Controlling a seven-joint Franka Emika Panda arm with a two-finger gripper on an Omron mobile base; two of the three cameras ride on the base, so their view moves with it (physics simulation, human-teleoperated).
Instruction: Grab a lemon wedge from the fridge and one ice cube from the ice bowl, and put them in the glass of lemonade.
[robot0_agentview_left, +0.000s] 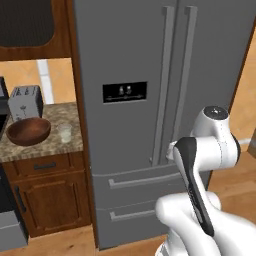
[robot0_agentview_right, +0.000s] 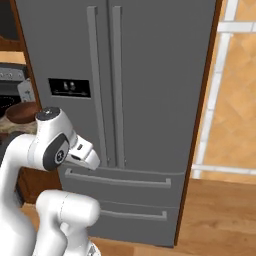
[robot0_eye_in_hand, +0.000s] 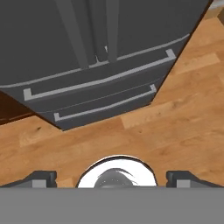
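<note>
Closest to me, my gripper (robot0_eye_in_hand: 112, 177) points down at the wood floor (robot0_eye_in_hand: 166, 127), fingers spread wide at 8 and 4 o'clock in the hand view, holding and touching nothing. Beyond it, at 12 o'clock, stands the fridge (robot0_agentview_left: 165, 100), both doors shut, two drawers below. My worry: with the hand aimed at the floor and so near the steel front, a swing up toward the door handles (robot0_agentview_left: 177, 80) could knock the door or miss the grip. Farther off, at 9 o'clock in the left base view, the ice bowl (robot0_agentview_left: 28, 131) sits on the counter (robot0_agentview_left: 45, 147) beside the glass of lemonade (robot0_agentview_left: 65, 132), before a toaster (robot0_agentview_left: 25, 101).
</note>
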